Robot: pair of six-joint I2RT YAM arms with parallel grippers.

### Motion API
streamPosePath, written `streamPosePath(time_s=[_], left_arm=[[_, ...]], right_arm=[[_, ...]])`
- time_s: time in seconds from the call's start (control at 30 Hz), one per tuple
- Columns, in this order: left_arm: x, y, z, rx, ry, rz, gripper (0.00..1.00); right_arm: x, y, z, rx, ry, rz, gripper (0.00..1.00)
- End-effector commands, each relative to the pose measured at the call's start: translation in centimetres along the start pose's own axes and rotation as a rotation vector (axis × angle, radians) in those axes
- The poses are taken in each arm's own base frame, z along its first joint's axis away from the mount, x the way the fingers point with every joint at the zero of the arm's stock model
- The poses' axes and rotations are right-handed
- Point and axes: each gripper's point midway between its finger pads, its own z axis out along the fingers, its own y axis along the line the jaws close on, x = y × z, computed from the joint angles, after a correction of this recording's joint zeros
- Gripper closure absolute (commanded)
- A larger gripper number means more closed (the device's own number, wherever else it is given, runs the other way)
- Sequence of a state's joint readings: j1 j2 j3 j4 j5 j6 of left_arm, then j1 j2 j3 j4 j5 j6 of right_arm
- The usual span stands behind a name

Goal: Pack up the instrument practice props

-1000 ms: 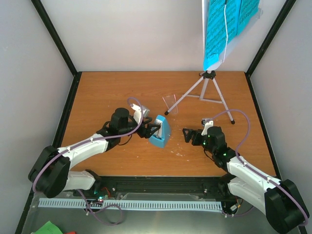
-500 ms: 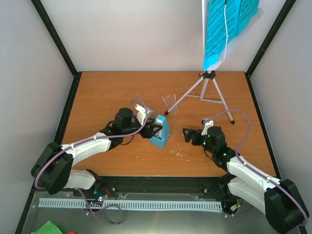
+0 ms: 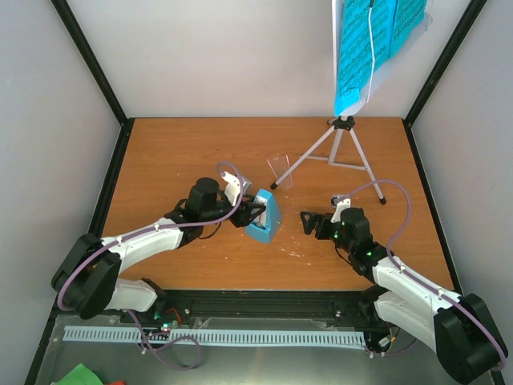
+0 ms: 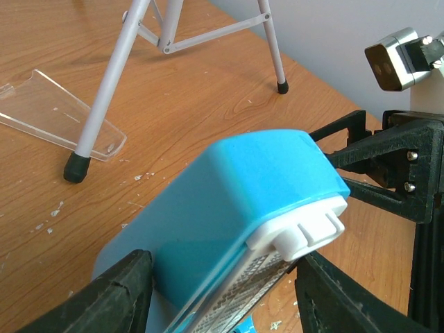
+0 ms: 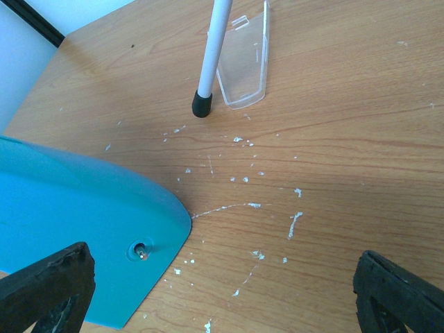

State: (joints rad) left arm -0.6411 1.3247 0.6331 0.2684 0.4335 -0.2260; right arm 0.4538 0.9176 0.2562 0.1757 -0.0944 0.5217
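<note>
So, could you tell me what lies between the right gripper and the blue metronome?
Nothing but bare tabletop with a few white flecks lies between the right gripper and the metronome, as the top and right wrist views show.

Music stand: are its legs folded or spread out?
Spread: the music stand stands upright, its legs splayed outward, feet apart on the table.

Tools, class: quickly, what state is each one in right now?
Left tool: astride the metronome; grip cannot be told.
Right tool: open, holding nothing.
</note>
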Motion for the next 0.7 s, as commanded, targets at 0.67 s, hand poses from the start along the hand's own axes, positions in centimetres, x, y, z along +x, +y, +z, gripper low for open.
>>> streamPosePath(time_s=[0.67], left_arm=[[-1.58,-0.94,0.14,0.029,-0.032,0.039,0.49]], right_arm=[[-0.25,0.02,0.17,-0.009,-0.015,0.005,0.00]])
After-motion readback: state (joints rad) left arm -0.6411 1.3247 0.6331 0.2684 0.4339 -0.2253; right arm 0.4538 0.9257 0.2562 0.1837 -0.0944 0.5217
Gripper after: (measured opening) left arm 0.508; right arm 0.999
